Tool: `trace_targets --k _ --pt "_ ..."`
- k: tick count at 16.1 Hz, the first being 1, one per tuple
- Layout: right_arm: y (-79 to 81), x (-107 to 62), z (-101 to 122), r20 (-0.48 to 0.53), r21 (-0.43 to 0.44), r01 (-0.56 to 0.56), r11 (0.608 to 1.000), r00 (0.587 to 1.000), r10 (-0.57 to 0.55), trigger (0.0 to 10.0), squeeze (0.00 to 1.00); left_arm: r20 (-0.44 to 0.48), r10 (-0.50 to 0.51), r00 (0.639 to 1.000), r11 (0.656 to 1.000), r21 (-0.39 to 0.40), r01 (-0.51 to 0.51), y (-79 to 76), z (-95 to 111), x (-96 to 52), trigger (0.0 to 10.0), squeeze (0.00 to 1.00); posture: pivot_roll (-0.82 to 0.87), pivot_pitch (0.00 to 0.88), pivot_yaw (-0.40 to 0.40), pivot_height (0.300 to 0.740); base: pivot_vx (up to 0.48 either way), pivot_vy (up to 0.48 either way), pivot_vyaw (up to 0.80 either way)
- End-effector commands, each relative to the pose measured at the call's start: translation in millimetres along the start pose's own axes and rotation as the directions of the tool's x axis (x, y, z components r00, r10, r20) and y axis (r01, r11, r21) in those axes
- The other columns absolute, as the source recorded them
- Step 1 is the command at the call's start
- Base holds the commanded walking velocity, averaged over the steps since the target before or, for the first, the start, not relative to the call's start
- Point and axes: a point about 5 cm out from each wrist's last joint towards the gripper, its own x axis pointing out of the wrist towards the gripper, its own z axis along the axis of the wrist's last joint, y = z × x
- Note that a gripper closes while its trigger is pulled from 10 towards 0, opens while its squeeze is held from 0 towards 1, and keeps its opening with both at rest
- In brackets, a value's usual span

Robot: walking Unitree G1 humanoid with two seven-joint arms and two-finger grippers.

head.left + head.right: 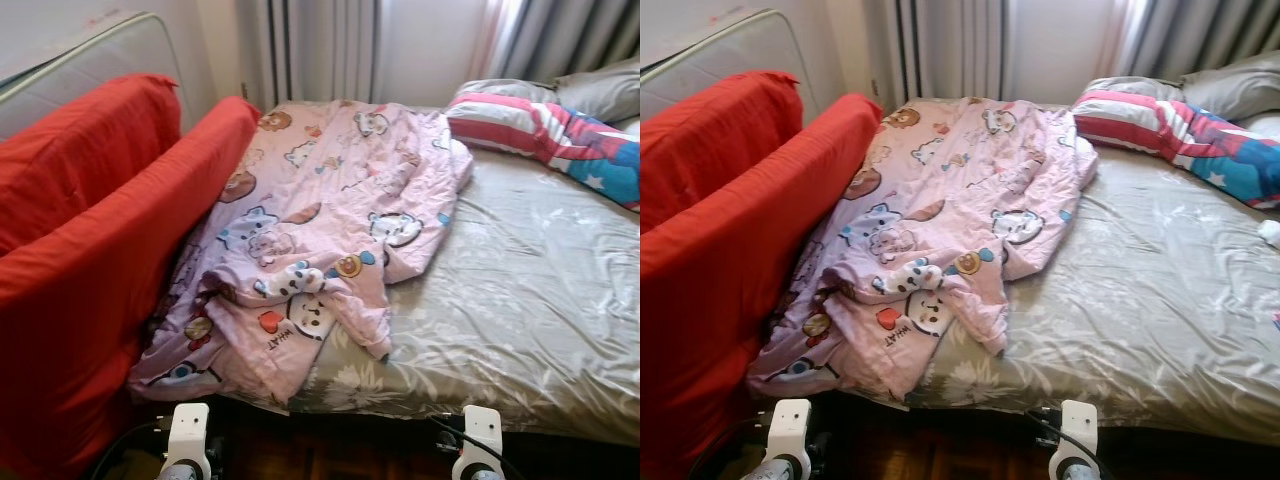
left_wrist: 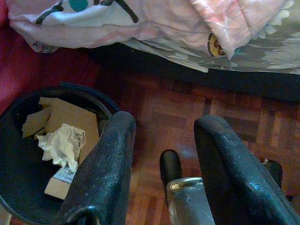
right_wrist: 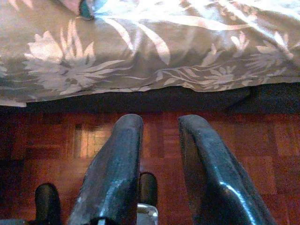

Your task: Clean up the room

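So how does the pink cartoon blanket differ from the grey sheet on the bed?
The pink blanket is printed with cartoon animals; the grey sheet carries a pale leaf pattern. The blanket lies rumpled and bunched along the bed's left side next to the red cushions, one corner hanging over the near edge, while the sheet lies fairly flat with light creases. The blanket rests on top; the sheet lies beneath it. Both are bedding on the same bed.

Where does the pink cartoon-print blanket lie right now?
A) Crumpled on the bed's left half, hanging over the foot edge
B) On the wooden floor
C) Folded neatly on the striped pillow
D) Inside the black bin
A: the pink blanket is bunched over the bed's left side beside the red sofa, its corner drooping past the grey sheet.
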Motion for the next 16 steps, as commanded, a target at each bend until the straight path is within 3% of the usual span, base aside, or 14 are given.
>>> trace_targets --k 1,5,12,16 --pt "-0.4 0.0 -0.3 -0.002 0.011 0.006 1.0 1.0 -0.006 10.0 0.0 -0.003 0.001 1.0 1.0 0.0 -0.001 1.5 0.7 0.2 10.0 0.0 0.08 0.054 0.0 0.74 0.0 0.0 0.0" --pt "-1.6 -0.2 -1.9 -0.017 0.007 0.013 1.0 1.0 -0.013 10.0 0.0 -0.005 0.003 1.0 1.0 -0.004 -0.003 0.5 0.5 0.3 10.0 0.0 0.08 0.063 -0.004 0.74 0.0 0.0 0.0" --pt "-1.3 -0.3 -3.7 -0.032 0.0 0.012 1.0 0.999 -0.012 10.0 0.0 -0.012 0.007 1.0 1.0 -0.008 -0.007 1.4 -2.4 -0.5 10.0 0.0 0.08 0.065 -0.004 0.74 0.0 0.0 -0.69" --pt "0.2 -0.7 -3.9 -0.02 -0.009 0.005 1.0 1.0 -0.006 10.0 0.0 -0.013 0.003 1.0 1.0 -0.001 -0.003 1.3 -3.1 -0.8 10.0 0.0 0.08 0.046 -0.002 0.74 0.0 0.0 0.0"
